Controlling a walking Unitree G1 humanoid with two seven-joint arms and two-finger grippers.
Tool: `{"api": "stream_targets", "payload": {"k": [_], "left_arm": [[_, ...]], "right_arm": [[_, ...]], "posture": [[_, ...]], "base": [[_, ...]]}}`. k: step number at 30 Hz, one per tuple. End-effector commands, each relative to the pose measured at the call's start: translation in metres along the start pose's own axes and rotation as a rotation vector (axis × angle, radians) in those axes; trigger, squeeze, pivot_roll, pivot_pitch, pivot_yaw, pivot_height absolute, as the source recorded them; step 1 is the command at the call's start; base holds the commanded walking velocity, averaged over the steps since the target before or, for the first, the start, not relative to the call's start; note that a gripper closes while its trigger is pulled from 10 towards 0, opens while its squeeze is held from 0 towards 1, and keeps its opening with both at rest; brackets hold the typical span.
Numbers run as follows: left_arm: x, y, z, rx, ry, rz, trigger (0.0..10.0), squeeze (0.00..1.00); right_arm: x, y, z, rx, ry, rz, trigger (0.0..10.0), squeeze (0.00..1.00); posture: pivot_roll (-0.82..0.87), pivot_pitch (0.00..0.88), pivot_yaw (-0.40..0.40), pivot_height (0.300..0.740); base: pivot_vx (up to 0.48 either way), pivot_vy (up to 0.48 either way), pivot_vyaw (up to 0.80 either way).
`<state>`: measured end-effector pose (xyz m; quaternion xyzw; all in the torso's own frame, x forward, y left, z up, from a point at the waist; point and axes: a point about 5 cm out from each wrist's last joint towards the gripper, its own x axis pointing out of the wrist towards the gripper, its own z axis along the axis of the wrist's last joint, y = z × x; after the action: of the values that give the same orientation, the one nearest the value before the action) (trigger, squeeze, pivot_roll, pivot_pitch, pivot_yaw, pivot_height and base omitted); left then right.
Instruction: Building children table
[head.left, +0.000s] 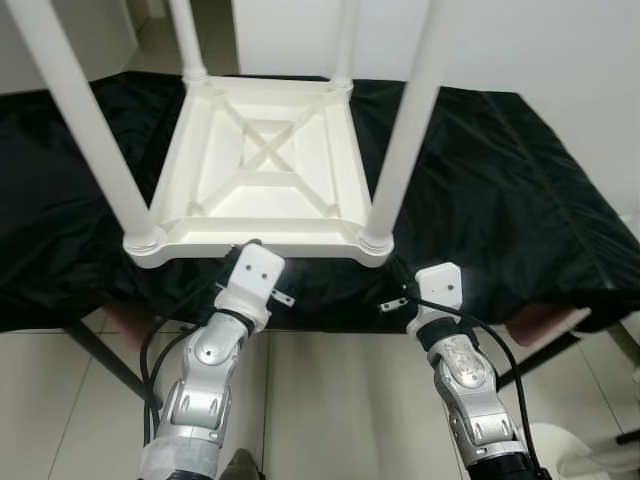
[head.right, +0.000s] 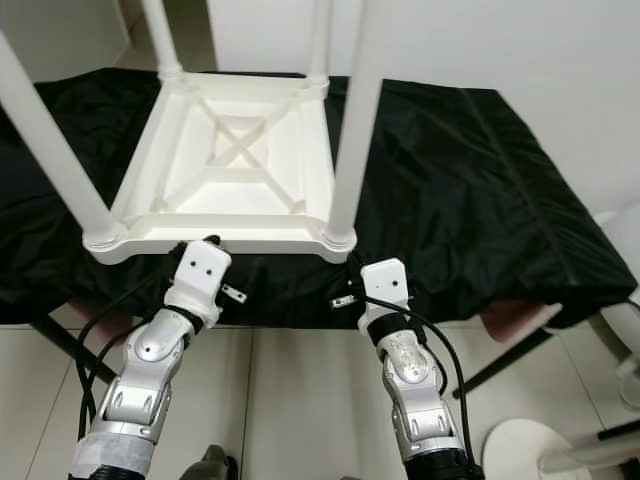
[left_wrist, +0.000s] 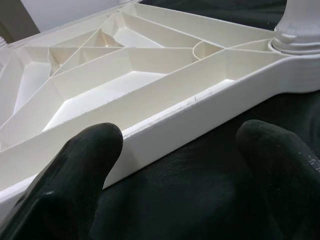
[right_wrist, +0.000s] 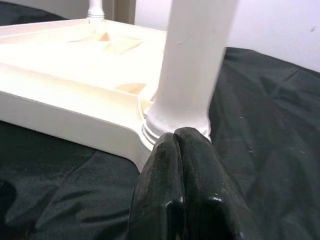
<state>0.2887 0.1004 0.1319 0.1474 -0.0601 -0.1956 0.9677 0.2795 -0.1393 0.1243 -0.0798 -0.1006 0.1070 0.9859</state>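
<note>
1. Head views: I see the white table lying upside down on a black cloth, 4 legs up.
2. Left wrist view: left gripper fingers spread at the table's near edge.
3. Right wrist view: right gripper fingers pressed together, at a leg's base.

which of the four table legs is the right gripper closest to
The near-right leg; the right gripper, shut, sits right at its base, while the other three stand farther off.

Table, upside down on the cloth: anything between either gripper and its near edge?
Nothing visible. The left gripper is open right at the table rim, over bare black cloth. The right gripper, shut, sits at the base of the near right leg.
</note>
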Motion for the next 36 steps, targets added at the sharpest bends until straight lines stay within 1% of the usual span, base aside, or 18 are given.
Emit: {"api": "stream_targets", "payload": {"k": [1, 4, 5, 6, 7, 9, 10, 14, 15, 17, 24, 25, 28, 31, 32, 33, 35, 36], "left_arm": [[-0.003, -0.002, -0.005, -0.012, -0.011, 0.068, 10.0, 0.0], [-0.005, -0.005, -0.005, -0.041, -0.028, 0.03, 10.0, 0.0], [-0.006, -0.006, -0.005, -0.089, -0.032, 0.017, 10.0, 0.0], [-0.006, -0.006, -0.005, -0.089, -0.032, 0.017, 10.0, 0.0], [-0.007, -0.005, -0.005, -0.122, -0.034, 0.01, 10.0, 0.0], [-0.007, -0.001, -0.004, -0.17, -0.039, 0.047, 10.0, 0.0], [-0.007, 0.0, -0.004, -0.179, -0.04, 0.059, 10.0, 0.0], [-0.005, 0.003, -0.002, -0.176, -0.05, 0.088, 10.0, 0.0], [-0.006, 0.007, 0.0, -0.158, -0.065, 0.12, 10.0, 0.0], [-0.007, 0.009, 0.0, -0.148, -0.064, 0.14, 10.0, 0.0], [-0.009, 0.013, 0.001, -0.09, -0.058, 0.162, 10.0, 0.0], [-0.013, 0.015, 0.005, -0.082, -0.067, 0.169, 10.0, 0.0], [-0.015, 0.015, 0.008, -0.093, -0.082, 0.159, 10.0, 0.0], [-0.018, 0.014, 0.01, -0.07, -0.094, 0.138, 10.0, 0.0], [-0.019, 0.014, 0.01, -0.061, -0.097, 0.125, 10.0, 0.0], [-0.02, 0.013, 0.011, -0.05, -0.104, 0.11, 10.0, 0.0], [-0.021, 0.013, 0.012, -0.039, -0.111, 0.095, 10.0, 0.0], [-0.021, 0.014, 0.013, -0.033, -0.111, 0.088, 10.0, 0.0]], "right_arm": [[-0.001, -0.005, -0.004, -0.006, 0.009, -0.016, 10.0, 0.0], [0.0, -0.005, -0.004, -0.011, 0.007, -0.009, 10.0, 0.0], [0.0, -0.006, -0.004, -0.011, 0.002, -0.009, 10.0, 0.0], [0.0, -0.006, -0.004, -0.011, 0.002, -0.009, 10.0, 0.0], [0.0, -0.007, -0.004, -0.011, -0.001, -0.01, 10.0, 0.0], [0.0, -0.011, -0.004, -0.015, -0.004, -0.011, 10.0, 0.0], [0.0, -0.011, -0.004, -0.017, -0.004, -0.01, 10.0, 0.0], [-0.001, -0.013, -0.006, -0.029, -0.001, -0.006, 10.0, 0.0], [-0.002, -0.013, -0.007, -0.038, 0.0, 0.0, 10.0, 0.0], [-0.002, -0.012, -0.007, -0.04, -0.001, 0.004, 10.0, 0.0], [-0.003, -0.011, -0.008, -0.047, -0.006, 0.013, 10.0, 0.0], [-0.007, -0.013, -0.007, -0.042, -0.017, -0.013, 10.0, 0.0], [-0.009, -0.015, -0.007, -0.035, -0.023, -0.04, 10.0, 0.0], [-0.013, -0.018, -0.005, -0.024, -0.035, -0.082, 10.0, 0.0], [-0.015, -0.019, -0.004, -0.004, -0.047, -0.104, 10.0, 0.9], [-0.017, -0.018, -0.003, 0.002, -0.053, -0.115, 10.0, 1.0], [-0.019, -0.017, -0.003, 0.001, -0.058, -0.117, 10.0, 1.0], [-0.019, -0.014, -0.002, 0.013, -0.068, -0.106, 10.0, 1.0]], "posture": [[-0.07, 0.1, -0.045, 0.74], [-0.08, 0.103, -0.04, 0.74], [-0.1, 0.108, -0.029, 0.74], [-0.1, 0.108, -0.029, 0.74], [-0.1, 0.108, -0.029, 0.74], [-0.11, 0.118, -0.013, 0.74], [-0.1, 0.119, -0.013, 0.74], [-0.1, 0.118, -0.011, 0.74], [-0.09, 0.123, -0.002, 0.74], [-0.08, 0.123, 0.003, 0.74], [-0.07, 0.125, 0.013, 0.74], [-0.06, 0.127, 0.027, 0.74], [-0.06, 0.127, 0.027, 0.74], [-0.06, 0.128, 0.036, 0.74], [-0.06, 0.128, 0.04, 0.74], [-0.06, 0.127, 0.049, 0.74], [-0.06, 0.127, 0.049, 0.74], [-0.06, 0.122, 0.067, 0.74]], "base": [[0.0, 0.0, 0.8], [0.0, 0.0, 0.78], [0.0, 0.0, 0.0], [0.0, 0.0, 0.0], [0.0, 0.0, 0.0], [0.0, 0.0, 0.0], [0.0, 0.0, 0.0], [0.0, 0.272, 0.0], [0.0, 0.0, 0.0], [0.0, 0.0, 0.0], [0.0, 0.0, 0.0], [0.0, 0.0, 0.0], [0.0, 0.0, 0.0], [0.0, 0.0, 0.0], [0.0, 0.0, 0.0], [0.0, 0.0, 0.0], [0.0, 0.0, 0.0], [0.0, 0.0, 0.0]]}}
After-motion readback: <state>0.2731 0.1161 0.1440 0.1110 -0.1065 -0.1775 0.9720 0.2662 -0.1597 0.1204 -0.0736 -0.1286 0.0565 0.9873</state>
